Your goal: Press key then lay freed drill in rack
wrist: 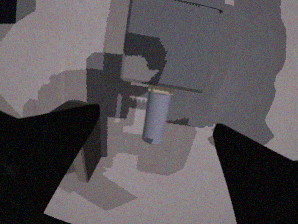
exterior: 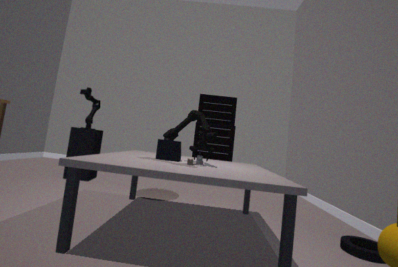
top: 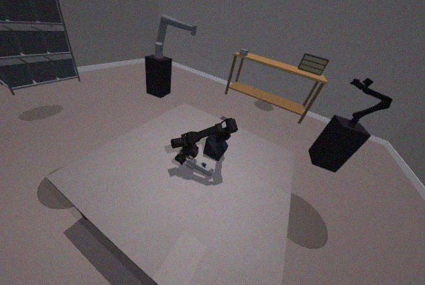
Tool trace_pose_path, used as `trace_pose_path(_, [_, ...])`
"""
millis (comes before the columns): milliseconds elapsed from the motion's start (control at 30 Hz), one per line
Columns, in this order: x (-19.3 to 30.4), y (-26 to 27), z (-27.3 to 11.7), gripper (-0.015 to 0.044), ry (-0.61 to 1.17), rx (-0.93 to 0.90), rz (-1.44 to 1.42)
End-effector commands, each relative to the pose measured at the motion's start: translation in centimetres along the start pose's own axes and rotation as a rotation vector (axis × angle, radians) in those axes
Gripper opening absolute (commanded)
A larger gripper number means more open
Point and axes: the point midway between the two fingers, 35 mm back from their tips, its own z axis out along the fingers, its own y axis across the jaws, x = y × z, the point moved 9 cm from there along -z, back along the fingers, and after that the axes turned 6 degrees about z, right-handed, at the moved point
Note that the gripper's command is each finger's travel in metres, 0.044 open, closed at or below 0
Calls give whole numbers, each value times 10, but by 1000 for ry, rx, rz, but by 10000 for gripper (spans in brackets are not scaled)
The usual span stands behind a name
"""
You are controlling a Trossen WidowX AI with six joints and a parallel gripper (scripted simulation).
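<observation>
A grey block fixture (top: 199, 168) (exterior: 200, 161) (wrist: 185, 55) stands on the table. In the wrist view a blue-grey cylinder (wrist: 157, 119), seemingly the drill's end, sticks out of its edge beside a thin brass-coloured ring. My gripper (top: 186, 158) (exterior: 201, 158) (wrist: 157, 119) is open and empty, its fingers apart on either side of the cylinder in that view. A small dark piece (top: 204, 164), perhaps the key, shows beside the fixture. Contact with any of these cannot be told. I cannot make out the rack for certain.
An upright grey piece (wrist: 91, 159) shows beside the left finger. A small tan block (exterior: 190, 162) is near the fixture. A small flat grey piece (top: 223, 118) lies behind the arm. The arm's dark base box (top: 215, 149) (exterior: 168, 150) stands on the table (top: 231, 218) (exterior: 135, 168).
</observation>
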Motion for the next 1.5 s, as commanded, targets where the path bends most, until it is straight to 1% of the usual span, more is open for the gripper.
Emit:
trace_pose_path(0, [-2,2,8,440,-6,-2,6])
trace_pose_path(267, [-5,3,16,440,-8,-3,6])
trace_pose_path(800, [-4,1,13,20,-3,-2,0])
trace_pose_path(900, [-4,1,13,0,-3,-2,0])
trace_pose_path(1467, [8,0,12,0,-7,-2,6])
